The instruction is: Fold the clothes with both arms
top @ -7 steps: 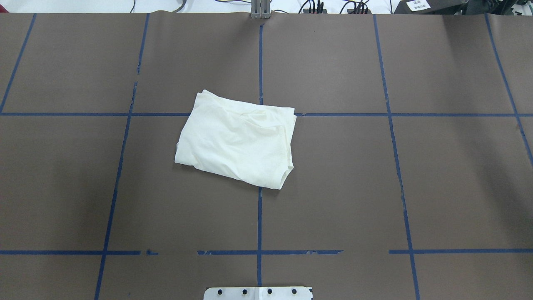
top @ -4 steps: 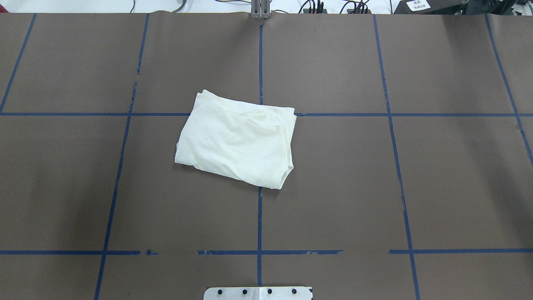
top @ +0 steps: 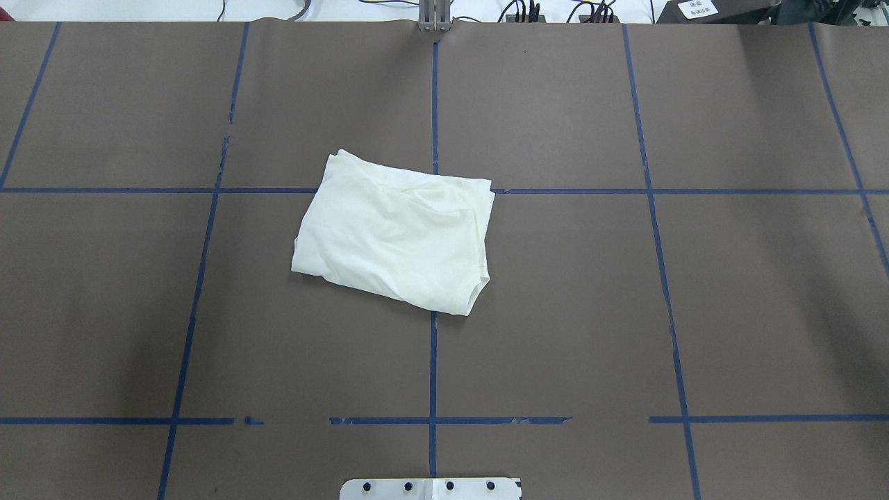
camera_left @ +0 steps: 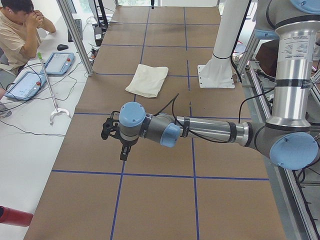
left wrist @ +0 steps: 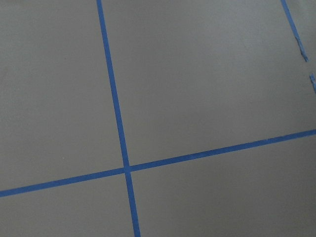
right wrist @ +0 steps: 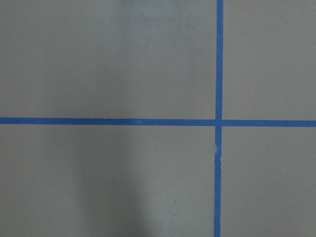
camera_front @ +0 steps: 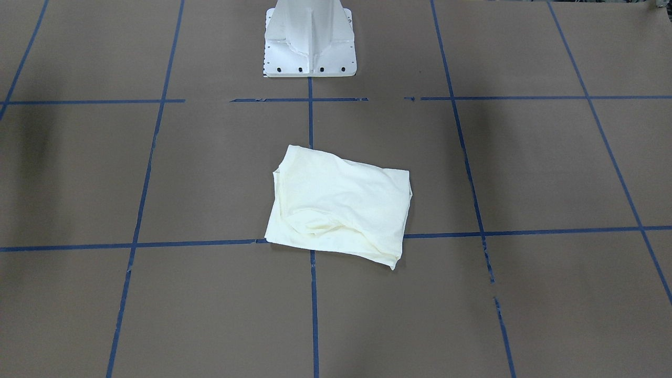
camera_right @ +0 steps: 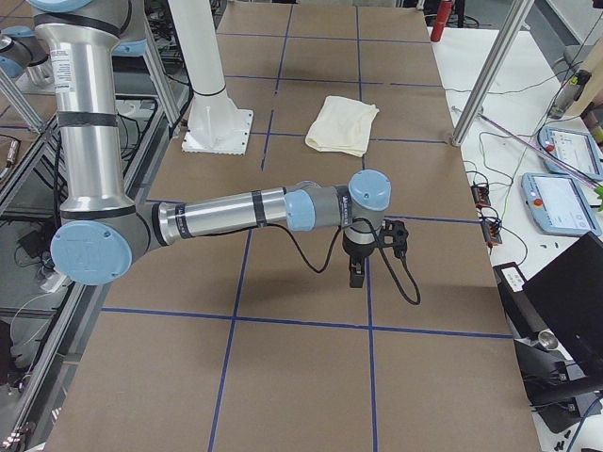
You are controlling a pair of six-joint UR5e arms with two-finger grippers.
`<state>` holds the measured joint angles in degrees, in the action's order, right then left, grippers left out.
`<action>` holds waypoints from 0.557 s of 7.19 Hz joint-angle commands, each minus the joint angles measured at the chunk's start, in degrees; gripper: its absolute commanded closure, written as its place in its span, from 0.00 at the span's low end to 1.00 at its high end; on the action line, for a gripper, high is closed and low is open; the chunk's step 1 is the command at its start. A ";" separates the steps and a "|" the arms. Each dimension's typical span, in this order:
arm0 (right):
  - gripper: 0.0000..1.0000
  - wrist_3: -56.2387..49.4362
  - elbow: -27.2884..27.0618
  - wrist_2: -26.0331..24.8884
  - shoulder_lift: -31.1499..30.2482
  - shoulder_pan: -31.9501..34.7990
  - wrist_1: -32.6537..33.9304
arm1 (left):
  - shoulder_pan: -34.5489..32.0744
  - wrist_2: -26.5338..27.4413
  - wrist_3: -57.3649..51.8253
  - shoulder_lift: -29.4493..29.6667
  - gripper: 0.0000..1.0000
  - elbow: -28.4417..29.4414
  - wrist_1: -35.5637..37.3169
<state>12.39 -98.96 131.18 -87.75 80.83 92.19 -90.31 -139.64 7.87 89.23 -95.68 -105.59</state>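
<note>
The cream shirt [top: 396,236] lies folded into a small, slightly skewed rectangle at the table's middle, plain side up; it also shows in the front view as a folded shirt [camera_front: 341,207] and in the side views as a small shirt [camera_left: 147,80] and shirt [camera_right: 344,123]. My left gripper [camera_left: 123,152] hangs over bare table far from it, seen only in the left side view. My right gripper [camera_right: 356,275] hangs likewise at the other end, seen in the right side view and at the top edge of the left side view. Whether either is open or shut I cannot tell. Both wrist views show only brown table and blue tape.
The white pedestal base [camera_front: 310,39] stands near the robot's edge of the table [top: 625,312]. A person [camera_left: 17,30] sits at a side desk with tablets [camera_left: 59,62]. A metal post [camera_right: 490,66] stands by the table's far edge, with more tablets [camera_right: 556,202].
</note>
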 commanded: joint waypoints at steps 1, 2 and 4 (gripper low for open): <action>0.00 -0.34 -0.09 -0.05 -1.98 -0.67 -0.52 | 0.49 5.31 -1.17 -0.54 0.00 -0.12 0.38; 0.00 -0.43 0.08 -0.13 -1.90 -0.67 -0.52 | 1.01 5.52 -4.93 -0.72 0.00 0.14 0.56; 0.00 -0.34 0.26 0.74 -1.81 -0.67 -0.35 | 1.02 5.00 -6.28 -1.77 0.00 -0.21 3.01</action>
<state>12.04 -98.78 131.36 -89.53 80.13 91.76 -89.42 -134.48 2.57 88.10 -95.77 -103.86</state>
